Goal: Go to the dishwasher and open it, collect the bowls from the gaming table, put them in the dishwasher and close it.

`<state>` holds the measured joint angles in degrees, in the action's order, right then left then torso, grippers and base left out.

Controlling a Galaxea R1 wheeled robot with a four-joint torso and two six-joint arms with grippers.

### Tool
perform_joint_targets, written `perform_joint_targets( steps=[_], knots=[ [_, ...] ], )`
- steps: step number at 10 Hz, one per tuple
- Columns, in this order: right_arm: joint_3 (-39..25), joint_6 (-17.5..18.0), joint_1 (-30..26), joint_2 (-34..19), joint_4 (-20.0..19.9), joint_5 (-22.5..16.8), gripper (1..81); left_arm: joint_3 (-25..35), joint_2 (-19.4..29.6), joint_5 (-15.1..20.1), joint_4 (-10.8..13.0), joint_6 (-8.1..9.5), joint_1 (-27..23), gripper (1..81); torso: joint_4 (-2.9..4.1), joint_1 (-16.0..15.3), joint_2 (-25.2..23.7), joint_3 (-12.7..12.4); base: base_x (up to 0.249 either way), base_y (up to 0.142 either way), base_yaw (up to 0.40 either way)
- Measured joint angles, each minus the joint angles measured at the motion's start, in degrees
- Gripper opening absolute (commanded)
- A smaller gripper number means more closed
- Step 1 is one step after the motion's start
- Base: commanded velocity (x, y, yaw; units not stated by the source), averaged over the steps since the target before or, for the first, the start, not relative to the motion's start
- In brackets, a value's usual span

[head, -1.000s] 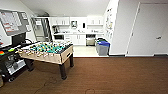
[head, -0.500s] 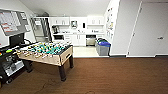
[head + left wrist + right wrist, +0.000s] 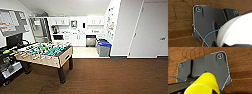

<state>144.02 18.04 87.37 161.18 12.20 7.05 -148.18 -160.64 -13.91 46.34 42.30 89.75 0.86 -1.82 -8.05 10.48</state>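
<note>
Claws: grip state cannot tell, either arm. White rounded object point(image 3: 235, 31) large by left wrist, yellow rounded object point(image 3: 204, 84) by right. Dishwasher point(image 3: 90, 40) far off, under kitchen worktop's right end, beside blue-lidded bin point(image 3: 104, 48).

A wide stretch of brown wood floor point(image 3: 107, 75) is seen across the near and right side. The left is blocked by the table-football table point(image 3: 46, 53), angled into the room, with a low cart point(image 3: 8, 66) squeezed just beside it against the left wall. A pale-floored lane is seen running far toward the dishwasher point(image 3: 90, 40), narrowed on its right by bins point(image 3: 103, 47) set near the white wall point(image 3: 122, 30).
</note>
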Motion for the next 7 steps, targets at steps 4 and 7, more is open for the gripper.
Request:
perform_joint_targets(
  steps=[4,7],
  knots=[
    [0.0,0.0,-0.3,0.2,0.0,0.3,1.0,0.0,0.0,0.0,0.0,0.02,-0.3,1.0,0.0,0.0,0.0,0.0,0.154,-0.015,0.0],
    [0.0,0.0,-0.4,0.6,0.1,0.1,1.0,-0.1,-0.3,0.0,0.0,0.02,-0.4,1.0,0.0,0.0,0.0,0.0,0.156,-0.062,0.0]
  ],
)
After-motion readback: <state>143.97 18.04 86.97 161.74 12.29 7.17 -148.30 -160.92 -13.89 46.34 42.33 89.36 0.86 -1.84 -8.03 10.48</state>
